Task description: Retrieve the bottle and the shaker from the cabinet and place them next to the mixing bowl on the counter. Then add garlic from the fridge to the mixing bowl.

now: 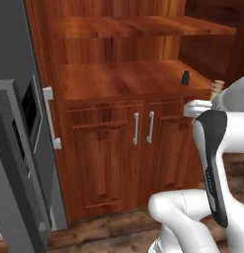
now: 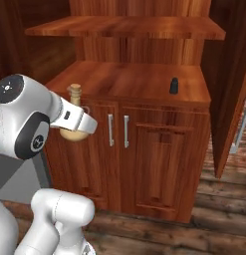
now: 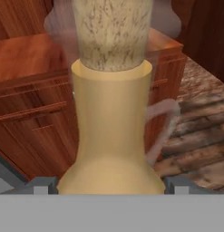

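Hand view has the tan bottle filling the space right in front of the gripper, its bulbous base sitting between the two finger tips, which stand wide and appear clamped on it. From the right base camera, the bottle hangs out past the cabinet shelf edge, with the black shaker well away across the shelf. Gripping a rounded base is risky: I judge a quick swing could let it slip or tilt.
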### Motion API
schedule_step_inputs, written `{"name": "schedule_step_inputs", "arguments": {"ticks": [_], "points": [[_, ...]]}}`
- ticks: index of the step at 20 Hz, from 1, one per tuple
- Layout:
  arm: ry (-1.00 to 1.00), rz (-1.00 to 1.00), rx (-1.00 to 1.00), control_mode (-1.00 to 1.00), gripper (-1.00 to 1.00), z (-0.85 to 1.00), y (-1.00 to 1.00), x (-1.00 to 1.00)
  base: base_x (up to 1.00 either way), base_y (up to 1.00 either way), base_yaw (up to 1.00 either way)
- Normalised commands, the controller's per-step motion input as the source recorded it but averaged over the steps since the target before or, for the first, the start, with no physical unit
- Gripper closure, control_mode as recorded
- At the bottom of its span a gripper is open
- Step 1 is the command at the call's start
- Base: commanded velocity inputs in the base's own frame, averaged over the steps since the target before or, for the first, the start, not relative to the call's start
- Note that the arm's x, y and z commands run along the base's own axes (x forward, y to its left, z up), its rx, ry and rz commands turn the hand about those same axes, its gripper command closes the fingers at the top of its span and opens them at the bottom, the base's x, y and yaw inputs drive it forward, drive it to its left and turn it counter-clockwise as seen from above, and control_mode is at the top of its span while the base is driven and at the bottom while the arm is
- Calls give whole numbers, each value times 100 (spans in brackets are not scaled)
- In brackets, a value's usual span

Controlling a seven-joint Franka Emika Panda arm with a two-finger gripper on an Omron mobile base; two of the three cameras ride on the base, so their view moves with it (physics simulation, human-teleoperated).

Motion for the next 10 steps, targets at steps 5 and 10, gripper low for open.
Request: {"name": "schedule_step_inputs", "arguments": {"ticks": [5,10], "points": [[0,0,0,100,100,0,0,0,-99,0,0],[0,0,0,100,100,0,0,0,-87,0,-1]]}}
